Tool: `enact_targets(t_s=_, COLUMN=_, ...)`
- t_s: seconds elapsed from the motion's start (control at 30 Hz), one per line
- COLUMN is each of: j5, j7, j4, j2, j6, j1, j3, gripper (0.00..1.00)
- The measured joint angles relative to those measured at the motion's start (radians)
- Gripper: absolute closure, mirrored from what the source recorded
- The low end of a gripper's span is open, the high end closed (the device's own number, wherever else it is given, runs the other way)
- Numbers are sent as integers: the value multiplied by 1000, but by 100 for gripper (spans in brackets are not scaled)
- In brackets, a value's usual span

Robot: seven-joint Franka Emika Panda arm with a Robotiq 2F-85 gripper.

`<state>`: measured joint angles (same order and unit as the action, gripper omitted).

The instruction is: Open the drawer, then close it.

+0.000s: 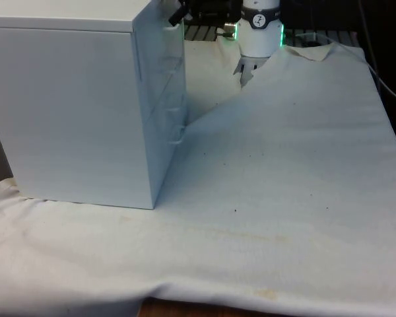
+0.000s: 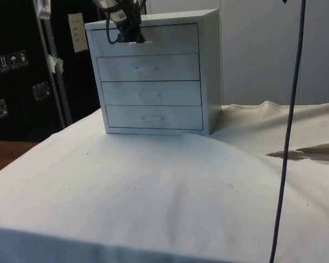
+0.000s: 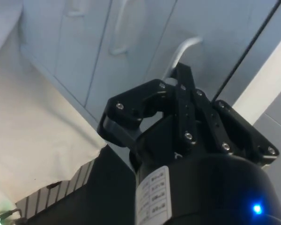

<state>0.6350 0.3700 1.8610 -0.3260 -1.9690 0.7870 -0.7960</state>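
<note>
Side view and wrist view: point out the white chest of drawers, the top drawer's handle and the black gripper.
White chest of drawers point(image 2: 151, 96), side view, on the third drawer's front.
Top drawer's handle point(image 3: 185, 47), wrist view, on the curved bar above the gripper.
Black gripper point(image 2: 129, 37), side view, at its tip against the top drawer.

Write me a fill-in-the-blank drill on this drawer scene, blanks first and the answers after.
1. The chest of drawers has ___ drawers stacked one above another.
2. The tool is at the handle of the ___ drawer.
3. The chest stands on a ___ cloth.
4. All the drawers look ___.

Answers: four; top; white; closed
</note>
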Motion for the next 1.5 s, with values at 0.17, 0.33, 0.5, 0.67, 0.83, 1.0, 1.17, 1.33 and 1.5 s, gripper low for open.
enact_targets(t_s=0.17, j5=-9, j7=6, j4=0, j2=7, j6=0, j1=3, j3=7, gripper=100)
enact_targets(t_s=0.33, j5=-21, j7=14, j4=-2, j2=14, j6=1, j1=6, j3=20, gripper=100)
enact_targets(t_s=0.5, j5=-34, j7=21, j4=-8, j2=17, j6=5, j1=9, j3=30, gripper=100)
enact_targets(t_s=0.67, j5=-37, j7=10, j4=-9, j2=18, j6=5, j1=4, j3=19, gripper=100)
enact_targets(t_s=0.83, j5=-29, j7=-7, j4=-7, j2=14, j6=2, j1=0, j3=3, gripper=100)
enact_targets(t_s=1.0, j5=-13, j7=-19, j4=-5, j2=8, j6=2, j1=-3, j3=-13, gripper=100)
enact_targets(t_s=1.17, j5=1, j7=-25, j4=-6, j2=9, j6=2, j1=-4, j3=-23, gripper=100)
enact_targets(t_s=1.33, j5=1, j7=-31, j4=-18, j2=18, j6=14, j1=-2, j3=-23, gripper=100)
enact_targets(t_s=1.5, j5=3, j7=-43, j4=-55, j2=50, j6=84, j1=11, j3=-6, gripper=100)
